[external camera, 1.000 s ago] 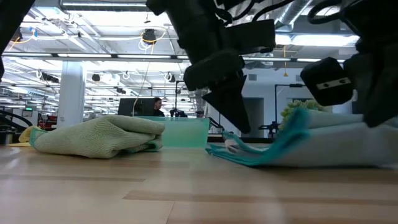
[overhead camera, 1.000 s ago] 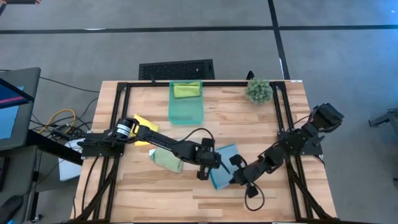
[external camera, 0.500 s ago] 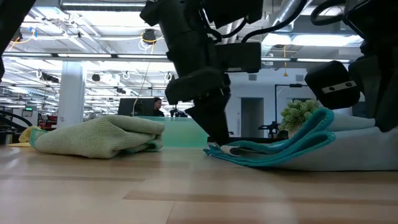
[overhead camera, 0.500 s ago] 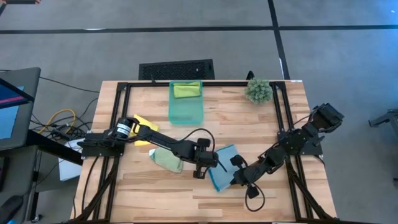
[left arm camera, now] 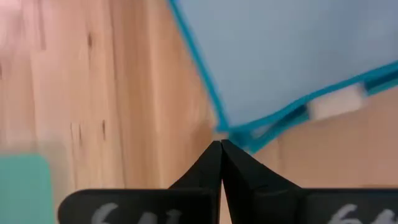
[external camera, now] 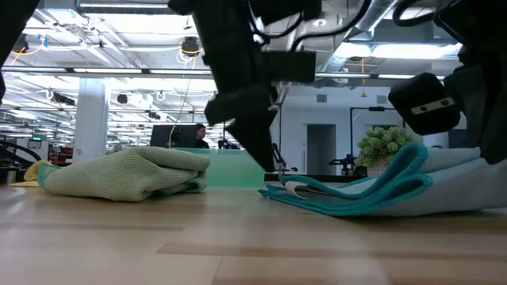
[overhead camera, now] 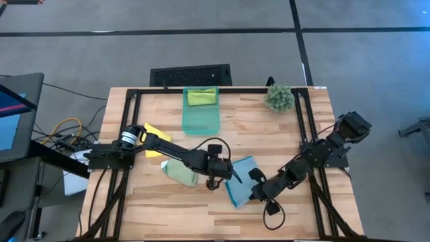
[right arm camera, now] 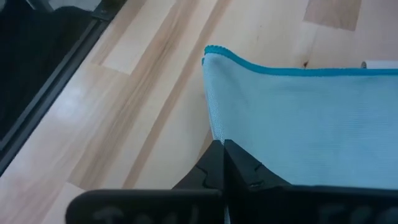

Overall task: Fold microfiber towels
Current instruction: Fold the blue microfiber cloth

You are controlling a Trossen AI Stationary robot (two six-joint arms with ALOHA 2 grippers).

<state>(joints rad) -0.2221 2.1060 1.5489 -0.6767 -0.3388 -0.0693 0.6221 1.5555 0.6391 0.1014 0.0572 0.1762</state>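
Observation:
The light blue towel (overhead camera: pixel 242 178) lies mid-table with a teal hem, and its upper layer (external camera: pixel 396 166) arches above the lower one. My right gripper (overhead camera: pixel 253 195) is shut on it at its near right side. My left gripper (overhead camera: pixel 233 177) is shut, with its tips at the towel's left corner (left arm camera: pixel 225 129). A pale green towel (overhead camera: pixel 180 171) lies bunched to the left. A yellow towel (overhead camera: pixel 153 131) lies partly under my left arm. A lime green towel (overhead camera: pixel 201 97) lies in the teal bin (overhead camera: pixel 201 119). My left gripper's shut tips (left arm camera: pixel 221 146) stand right at the blue towel's corner; I cannot tell whether they touch it. My right gripper pinches the towel's side edge (right arm camera: pixel 216 127), a little back from a raised corner (right arm camera: pixel 208 53), coming slanting down from the table's right. One layer or several, I cannot tell. The held part is lifted; the rest lies on the table.
A small spiky green plant (overhead camera: pixel 279 97) stands at the far right. The black frame rails (overhead camera: pixel 127 134) run along the table's sides. Bare wood (overhead camera: pixel 181 208) lies along the near edge.
My left gripper has slid toward the table's left across the blue towel to its left corner, tipping more upright. The towel's raised upper layer has sunk and spread flatter toward the right, while its left corner stayed on the table.

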